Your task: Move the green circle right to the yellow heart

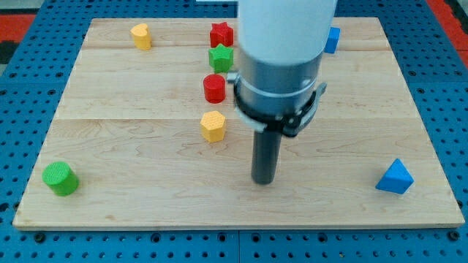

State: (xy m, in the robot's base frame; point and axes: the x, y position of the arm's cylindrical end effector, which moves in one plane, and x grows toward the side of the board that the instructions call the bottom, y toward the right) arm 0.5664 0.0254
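Note:
The green circle [59,178] sits near the board's bottom left corner. The yellow heart [141,35] sits near the view's top left. My tip [263,180] rests on the board at the lower middle, far to the right of the green circle and well below and right of the yellow heart. It touches no block.
A red star [221,33], a green star [221,57] and a red circle [214,88] stand in a column at the top middle. A yellow hexagon [213,126] lies below them. A blue triangle [395,177] is at the lower right. A blue block [333,39] is partly hidden behind the arm.

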